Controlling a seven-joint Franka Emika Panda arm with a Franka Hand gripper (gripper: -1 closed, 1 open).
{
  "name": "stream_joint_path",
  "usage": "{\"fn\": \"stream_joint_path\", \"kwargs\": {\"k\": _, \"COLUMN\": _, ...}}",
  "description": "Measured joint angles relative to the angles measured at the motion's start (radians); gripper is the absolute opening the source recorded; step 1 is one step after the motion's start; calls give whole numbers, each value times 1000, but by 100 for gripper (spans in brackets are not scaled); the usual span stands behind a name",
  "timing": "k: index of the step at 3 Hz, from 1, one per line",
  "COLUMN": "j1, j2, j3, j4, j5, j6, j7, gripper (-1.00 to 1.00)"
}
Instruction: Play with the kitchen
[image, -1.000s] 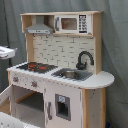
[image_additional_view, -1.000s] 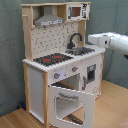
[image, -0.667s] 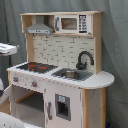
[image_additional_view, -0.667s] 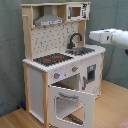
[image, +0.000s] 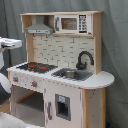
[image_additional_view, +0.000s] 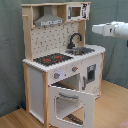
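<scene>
The kitchen (image: 60, 75) (image_additional_view: 60, 65) is a tall white and light-wood toy set. It has a black-red hob (image: 35, 66) (image_additional_view: 52, 59), a black faucet (image: 84, 59) (image_additional_view: 75, 39) over a sink (image: 72, 75) (image_additional_view: 82, 50), a grey hood (image: 39, 29) (image_additional_view: 49, 21) and a small microwave (image: 72, 23) (image_additional_view: 76, 11). Its windowed oven door (image_additional_view: 70, 105) hangs open, swung out sideways. My gripper (image_additional_view: 95, 28) is at the end of the white arm (image_additional_view: 114, 29), in the air beside the kitchen at the second exterior view's right, above counter height and touching nothing. In the first exterior view the arm (image: 10, 42) enters at the left edge.
A grey curtain (image_additional_view: 10, 60) hangs behind the kitchen. The floor (image_additional_view: 112, 107) is light wood. A closed cupboard door with a small window (image: 62, 107) sits under the sink. The open oven cavity (image: 27, 102) shows at the first exterior view's lower left.
The arm has risen a little beside the kitchen in both exterior views. The kitchen and its open oven door have not moved.
</scene>
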Motion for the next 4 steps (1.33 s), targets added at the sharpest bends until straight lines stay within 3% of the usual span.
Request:
{"fn": "stream_joint_path", "kwargs": {"k": 3, "j1": -14, "j2": 11, "j3": -232, "j4": 6, "j5": -1, "j6": 178, "j7": -98, "gripper": 100}}
{"fn": "stream_joint_path", "kwargs": {"k": 4, "j1": -65, "j2": 56, "j3": -269, "j4": 13, "j5": -1, "j6": 258, "j7": -102, "gripper": 100}}
